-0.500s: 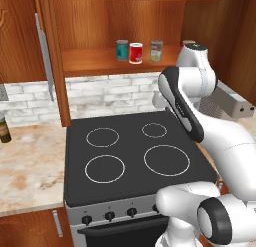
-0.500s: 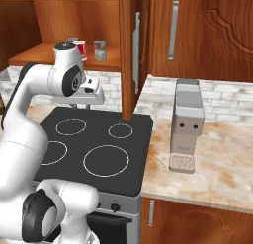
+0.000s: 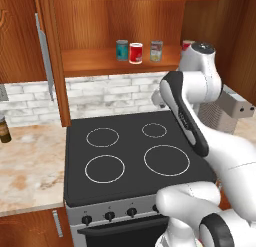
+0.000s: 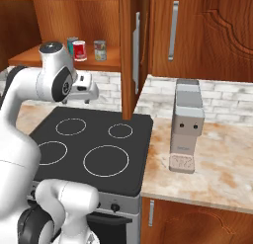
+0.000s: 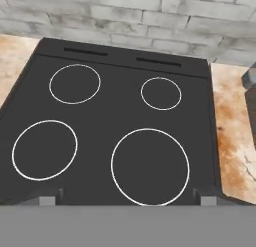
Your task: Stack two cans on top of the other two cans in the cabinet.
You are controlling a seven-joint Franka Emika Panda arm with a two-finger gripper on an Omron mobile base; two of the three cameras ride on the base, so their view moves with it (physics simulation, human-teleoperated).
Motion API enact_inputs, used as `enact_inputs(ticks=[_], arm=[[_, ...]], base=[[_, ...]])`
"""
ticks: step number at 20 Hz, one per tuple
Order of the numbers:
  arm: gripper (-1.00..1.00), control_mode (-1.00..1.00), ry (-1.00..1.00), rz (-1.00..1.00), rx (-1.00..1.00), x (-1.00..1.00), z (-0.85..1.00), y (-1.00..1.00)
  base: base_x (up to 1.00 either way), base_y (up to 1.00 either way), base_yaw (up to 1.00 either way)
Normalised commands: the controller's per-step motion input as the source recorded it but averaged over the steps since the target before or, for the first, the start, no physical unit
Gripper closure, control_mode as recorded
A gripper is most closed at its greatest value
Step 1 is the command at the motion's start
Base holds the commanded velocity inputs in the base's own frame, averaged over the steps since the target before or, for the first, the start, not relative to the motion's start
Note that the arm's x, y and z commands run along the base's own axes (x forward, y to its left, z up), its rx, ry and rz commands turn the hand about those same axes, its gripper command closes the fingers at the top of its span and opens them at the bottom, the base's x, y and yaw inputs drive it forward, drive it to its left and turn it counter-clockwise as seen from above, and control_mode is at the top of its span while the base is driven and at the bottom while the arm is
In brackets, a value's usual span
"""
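Note:
The cabinet [image 3: 95, 61] stands open above the stove, and its shelf carries a row of cans. From the left these are a teal can [image 3: 122, 49], a red can with a white band [image 3: 135, 53] and a silver-grey can [image 3: 156, 50]. Another red-topped can [image 3: 187, 43] peeks out beside my arm at the shelf's right end. The first three also show in the right base view: teal can [image 4: 72, 43], red can [image 4: 79, 50], silver-grey can [image 4: 100, 50]. My gripper [image 4: 88, 97] hangs below the shelf over the stove. Seen from the hand, the gripper [image 5: 127, 198] is open and holds nothing.
A black stove [image 3: 125, 156] with several round burners lies under the gripper. One cabinet door [image 4: 127, 50] stands open edge-on at the stove's right, another door with a bar handle [image 3: 44, 56] at its left. A grey coffee machine [image 4: 187, 124] is on the right counter, a dark bottle [image 3: 4, 131] on the left.
The arm's upper links have shifted slightly, the hand staying over the stove. The cans have not moved and the gripper stays open.

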Motion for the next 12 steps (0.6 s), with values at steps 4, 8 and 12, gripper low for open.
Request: enact_inputs(ticks=[4, 8, 12], arm=[[-1.0, -1.0, -0.37, 0.06, 0.01, 0.0, 0.6, 0.31], [-1.0, -1.0, -0.21, 0.02, 0.07, 0.0, 0.73, 0.26], [-1.0, -1.0, -0.07, 0.0, 0.09, 0.06, 0.65, 0.27]], base=[[0.0, 0.0, 0.0], [0.0, 0.0, 0.0], [0.0, 0.0, 0.0]])
